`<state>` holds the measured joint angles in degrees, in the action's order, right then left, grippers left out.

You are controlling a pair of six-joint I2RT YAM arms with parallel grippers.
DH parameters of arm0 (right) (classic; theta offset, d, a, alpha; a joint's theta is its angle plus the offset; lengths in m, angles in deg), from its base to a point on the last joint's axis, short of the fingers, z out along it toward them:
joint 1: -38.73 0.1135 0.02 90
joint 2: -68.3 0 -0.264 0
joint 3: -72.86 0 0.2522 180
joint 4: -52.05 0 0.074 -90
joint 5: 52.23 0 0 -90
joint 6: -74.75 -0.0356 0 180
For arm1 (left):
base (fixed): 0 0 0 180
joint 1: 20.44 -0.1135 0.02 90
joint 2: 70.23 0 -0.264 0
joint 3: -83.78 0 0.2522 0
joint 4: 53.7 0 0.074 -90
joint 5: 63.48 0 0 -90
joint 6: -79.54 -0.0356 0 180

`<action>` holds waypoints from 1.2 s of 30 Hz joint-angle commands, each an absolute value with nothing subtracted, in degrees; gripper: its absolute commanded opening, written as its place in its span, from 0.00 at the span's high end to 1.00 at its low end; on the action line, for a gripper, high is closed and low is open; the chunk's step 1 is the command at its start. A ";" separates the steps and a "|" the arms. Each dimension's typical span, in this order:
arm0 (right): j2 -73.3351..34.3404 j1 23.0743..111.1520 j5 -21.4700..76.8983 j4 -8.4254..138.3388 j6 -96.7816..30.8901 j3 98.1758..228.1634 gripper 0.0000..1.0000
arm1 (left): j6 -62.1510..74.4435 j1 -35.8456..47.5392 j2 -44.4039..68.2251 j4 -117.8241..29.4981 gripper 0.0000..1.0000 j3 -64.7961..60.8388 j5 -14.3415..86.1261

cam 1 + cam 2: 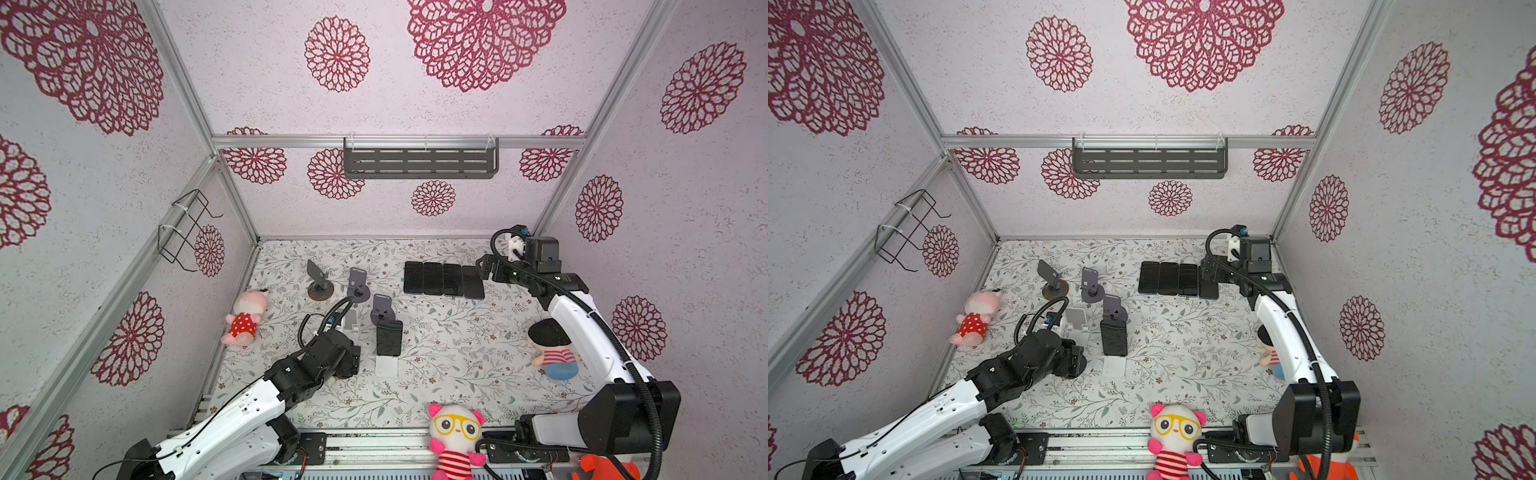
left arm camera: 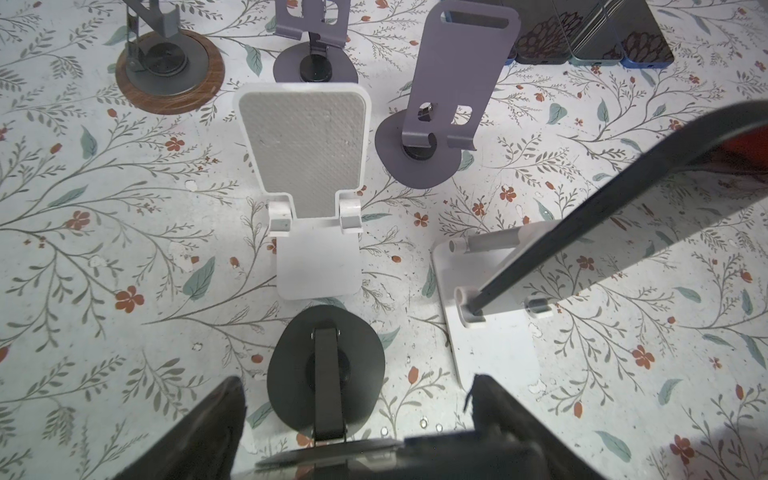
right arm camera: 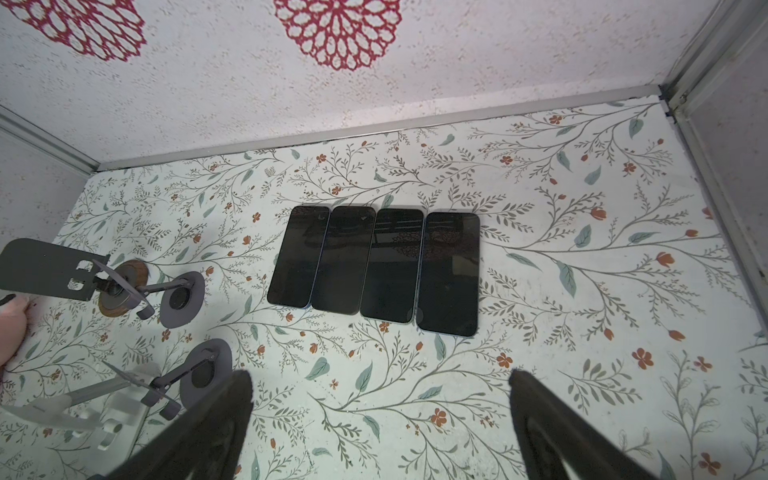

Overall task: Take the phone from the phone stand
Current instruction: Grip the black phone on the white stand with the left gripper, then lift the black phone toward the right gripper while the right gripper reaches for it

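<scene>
A dark phone [image 1: 389, 337] leans upright on a white phone stand [image 1: 386, 366] near the middle of the table in both top views; the left wrist view shows the phone [image 2: 623, 199] edge-on, resting in the stand [image 2: 490, 349]. My left gripper [image 1: 353, 358] is just left of it, open, its fingers [image 2: 216, 428] wide apart. They straddle a black stand with an oval base [image 2: 326, 374]. A dark flat edge [image 2: 469, 451] lies across that stand's plate; I cannot tell what it is. My right gripper [image 3: 380, 378] hangs open and empty at the back right.
Several dark phones [image 1: 444, 279] lie flat in a row at the back, beside the right gripper [image 1: 484, 270]. An empty white stand [image 2: 303, 153], two purple stands [image 1: 358, 284] [image 1: 383, 309] and a grey stand on a wooden disc [image 1: 319, 286] crowd the left gripper. Plush toys [image 1: 245, 318] [image 1: 552, 349] [image 1: 455, 436] sit at the edges.
</scene>
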<state>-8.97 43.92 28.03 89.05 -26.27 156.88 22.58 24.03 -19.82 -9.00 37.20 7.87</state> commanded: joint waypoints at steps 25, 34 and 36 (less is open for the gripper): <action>-9.92 44.09 27.06 89.71 -25.88 159.44 0.01 | 22.61 21.81 -16.99 -2.66 0.31 27.02 12.56; -10.97 44.14 24.89 91.56 -25.53 161.55 0.01 | 22.15 16.74 -17.15 2.81 0.38 18.32 16.50; -11.36 44.18 23.55 92.46 -25.44 162.63 0.01 | 22.10 15.09 -16.74 4.08 0.39 15.60 17.89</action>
<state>-11.38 43.92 25.78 91.26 -26.25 159.63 22.12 16.83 -16.56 3.19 19.39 15.84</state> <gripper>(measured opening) 0.989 0.755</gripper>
